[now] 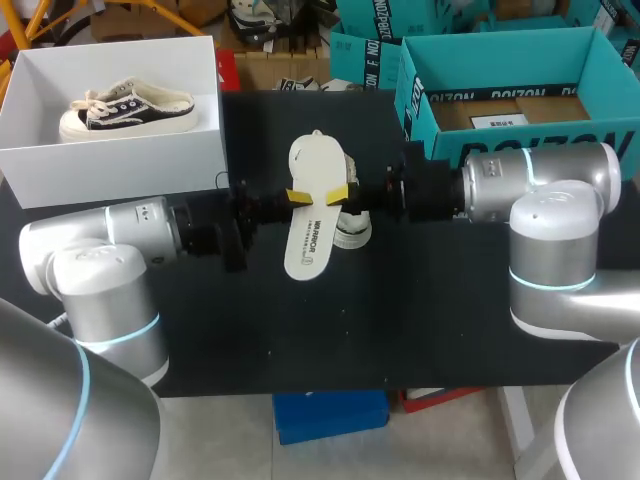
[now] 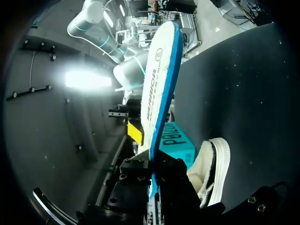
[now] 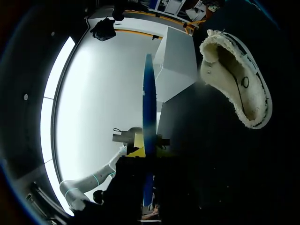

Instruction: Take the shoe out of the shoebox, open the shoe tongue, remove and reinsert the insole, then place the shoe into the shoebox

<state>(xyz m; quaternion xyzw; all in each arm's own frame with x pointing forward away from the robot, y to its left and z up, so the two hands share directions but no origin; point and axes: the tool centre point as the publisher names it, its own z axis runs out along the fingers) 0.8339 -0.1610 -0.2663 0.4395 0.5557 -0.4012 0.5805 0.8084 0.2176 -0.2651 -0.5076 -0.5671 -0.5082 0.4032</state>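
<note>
Insole, flat, white-topped and blue beneath, is pinched from opposite edges by left gripper and right gripper.

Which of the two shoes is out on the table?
The shoe beneath the insole, on the black table; the other shoe sits inside the white shoebox.

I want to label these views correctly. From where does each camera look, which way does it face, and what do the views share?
Head: above and behind, looking down on the table; left arm and right arm show, left gripper and right gripper both shut on the insole.
Left wrist: on the left arm, looking out along its gripper; the insole in it, the shoe beside.
Right wrist: on the right arm, facing the left arm; its gripper holds the insole edge-on.
Shared: every view shows insole and shoe.
</note>
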